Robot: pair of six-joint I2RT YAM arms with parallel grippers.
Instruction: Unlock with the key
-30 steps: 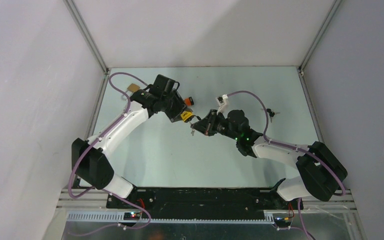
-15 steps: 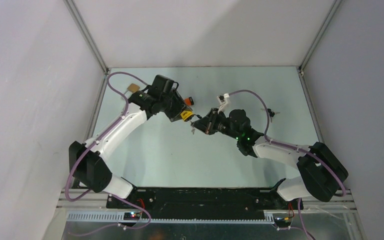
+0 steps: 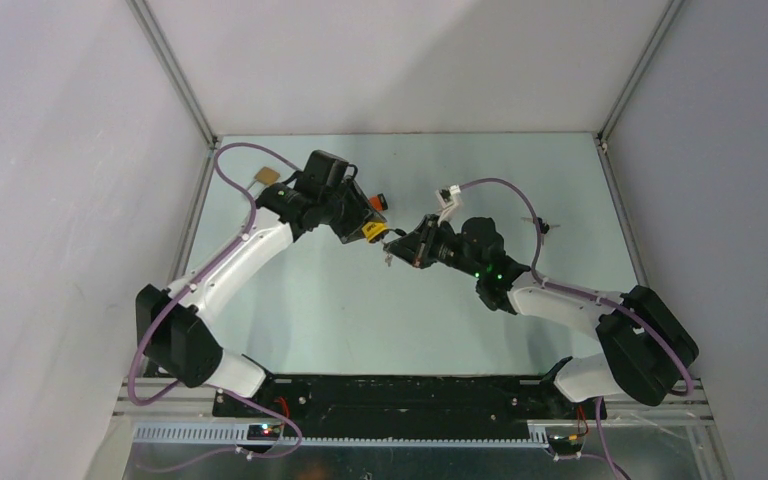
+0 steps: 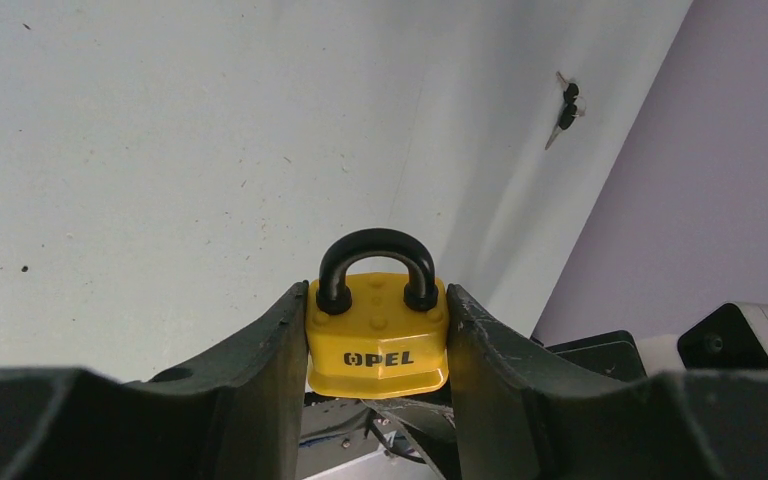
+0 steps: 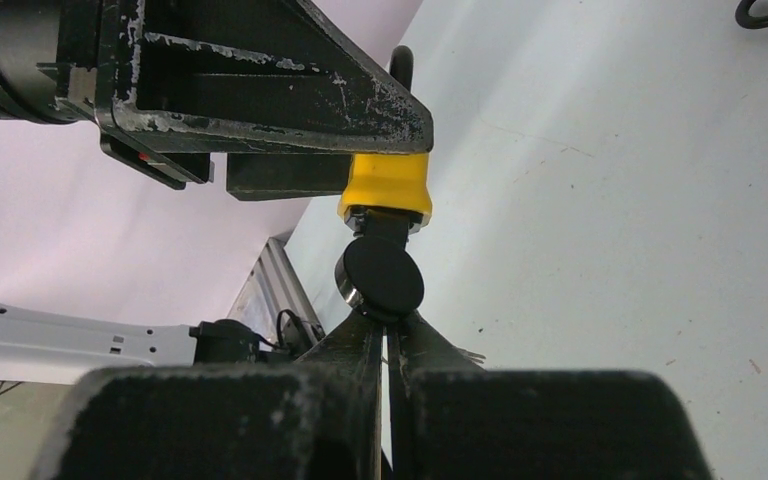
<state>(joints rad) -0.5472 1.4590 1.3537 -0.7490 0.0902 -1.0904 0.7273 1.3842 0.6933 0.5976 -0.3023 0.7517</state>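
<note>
1. The left pincer (image 4: 377, 303) is clamping the yellow padlock (image 4: 377, 345) by its two flanks and holding it off the counter (image 3: 360, 300).
2. The padlock's shackle is pointing away from the left wrist, and its base is facing the right pincer (image 5: 385, 335).
3. The right pincer is pinching the black-headed key (image 5: 380, 277). The key's long axis is running in line with the padlock body, its head is sitting just at the base, and its blade is not showing.
4. A bunch of spare keys (image 3: 545, 227) is lying well apart from the padlock, and an orange item (image 3: 377, 201) is lying near it. Both are lying off the key's line.
</note>
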